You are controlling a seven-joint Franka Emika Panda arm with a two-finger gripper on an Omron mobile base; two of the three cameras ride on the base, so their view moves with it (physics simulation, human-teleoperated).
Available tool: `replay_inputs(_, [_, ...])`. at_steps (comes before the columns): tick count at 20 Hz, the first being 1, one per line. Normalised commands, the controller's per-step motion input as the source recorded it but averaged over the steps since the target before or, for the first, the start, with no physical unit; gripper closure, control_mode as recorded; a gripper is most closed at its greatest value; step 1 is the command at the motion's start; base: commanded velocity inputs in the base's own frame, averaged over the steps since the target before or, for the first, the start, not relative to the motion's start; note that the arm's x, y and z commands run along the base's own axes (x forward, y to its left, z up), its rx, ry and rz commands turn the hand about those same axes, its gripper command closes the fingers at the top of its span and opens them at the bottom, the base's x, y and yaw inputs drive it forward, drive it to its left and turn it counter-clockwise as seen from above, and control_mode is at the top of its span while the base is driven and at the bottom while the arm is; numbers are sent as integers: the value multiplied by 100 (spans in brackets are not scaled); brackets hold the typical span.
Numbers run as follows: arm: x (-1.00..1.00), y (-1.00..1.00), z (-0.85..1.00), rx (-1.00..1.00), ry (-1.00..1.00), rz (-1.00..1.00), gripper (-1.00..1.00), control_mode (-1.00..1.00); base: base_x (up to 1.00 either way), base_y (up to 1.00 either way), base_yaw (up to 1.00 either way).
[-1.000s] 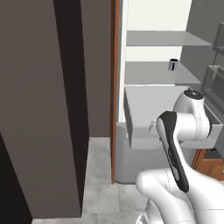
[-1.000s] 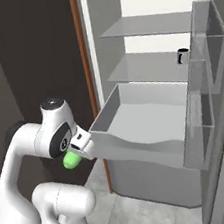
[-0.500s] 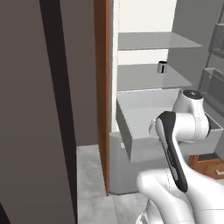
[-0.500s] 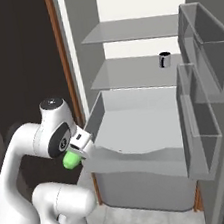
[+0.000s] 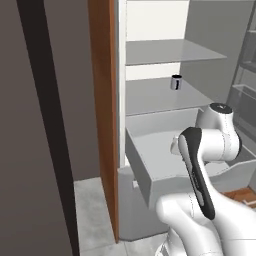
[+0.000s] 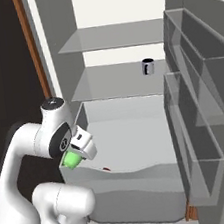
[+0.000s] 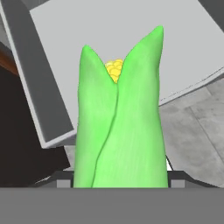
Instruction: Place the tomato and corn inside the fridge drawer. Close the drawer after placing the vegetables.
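an open fridge stands ahead in a dim simulated kitchen, grey shelves in the upper half of both base views and a brown door edge at the left. the fridge drawer (image 6: 139,145) is pulled out across the middle of the right base view, plain front toward the robot. one tomato (image 6: 106,169) looks to lie inside already, a small red spot low in the drawer just behind the front wall. one corn (image 7: 119,118), green husk with yellow kernels at the tip, fills the centre of the hand view; the end effector (image 6: 78,151) sits at the lower left of the right base view, beside the drawer's near left corner, fingers closed around the corn. one small dark cup (image 5: 175,82) stands on the lower shelf, upper right of centre in the left base view. by my reading the tomato step is done; the corn has yet to go over the rim and be let go, and the drawer then needs pushing shut.
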Motion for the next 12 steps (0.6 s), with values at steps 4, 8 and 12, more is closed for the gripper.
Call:
replay_inputs(4, [0,0,0,0,0,0,100,100,36,2,-19])
replay_inputs(8, [0,0,0,0,0,0,100,100,33,4,-15])
replay_inputs(12, [0,0,0,0,0,0,100,100,32,12,-15])
